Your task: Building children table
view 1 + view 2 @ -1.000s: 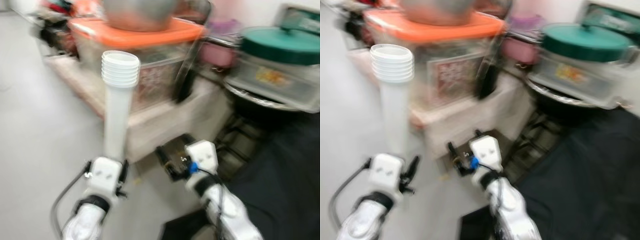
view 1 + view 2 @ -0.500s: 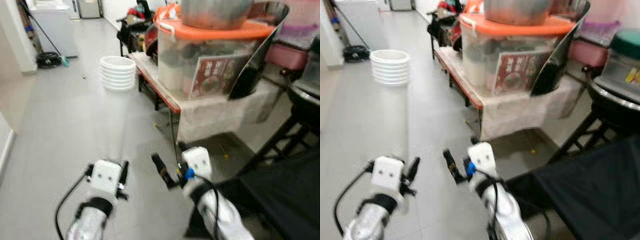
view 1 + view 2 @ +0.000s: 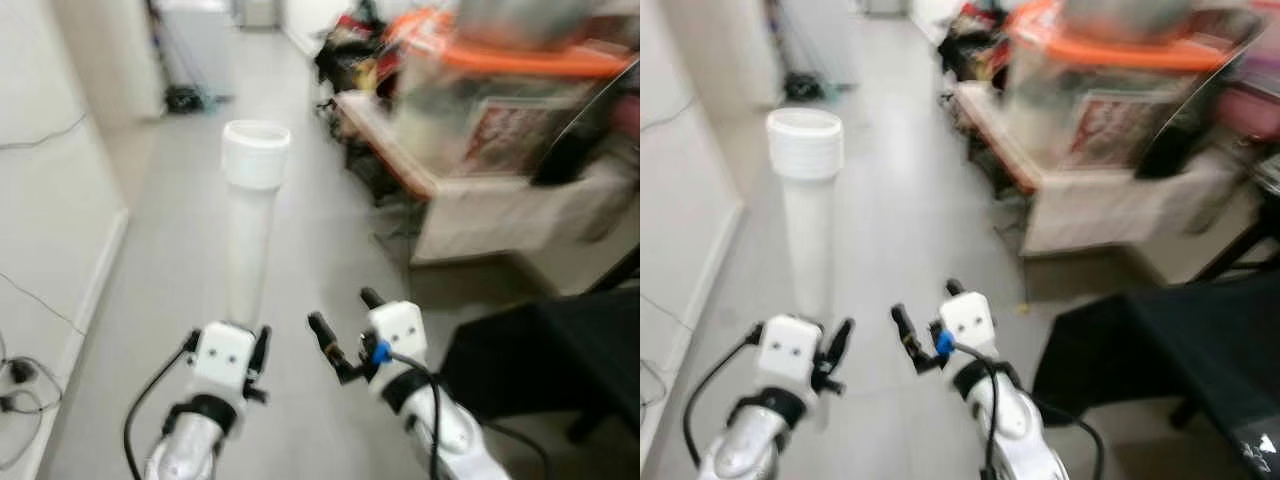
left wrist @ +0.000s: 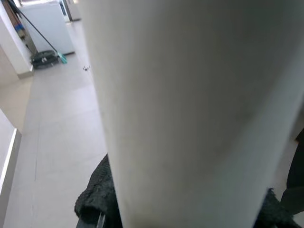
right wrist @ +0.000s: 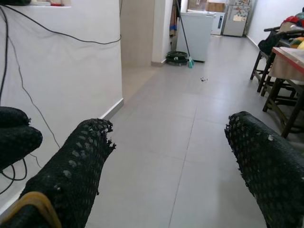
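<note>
Leg: a white tube (image 3: 248, 240), standing upright left of centre in the eye views; its ribbed collar sits at the top, its lower end is hidden behind the left gripper. In the left wrist view it is so close that its surface shows no detail.
Left gripper (image 3: 232, 352): lower left of the eye views, clenched on the base of the leg. Only bits of black finger (image 4: 95, 199) show past the tube in the left wrist view.
Right gripper (image 3: 340, 325): lower centre, released, holding nothing. Its two mesh-covered fingers (image 5: 71, 180) stand well apart in the right wrist view, both cut off by the frame's lower edge.
Floor (image 3: 290, 250): grey tiles running up a corridor toward the top of the frame.
Wall (image 3: 50, 160): white, at the left edge, with cables (image 5: 57, 35) trailing across it.
Bin (image 3: 1120, 95): clear, orange-lidded, upper right on a low table (image 3: 1080, 205); blurred, contents unreadable.
Cloth (image 3: 1150, 350): black, lower right, cut off by the frame; what it covers cannot be told.
Far end: a white cabinet (image 5: 197, 28) and a broom (image 5: 184, 40), small and indistinct.
</note>
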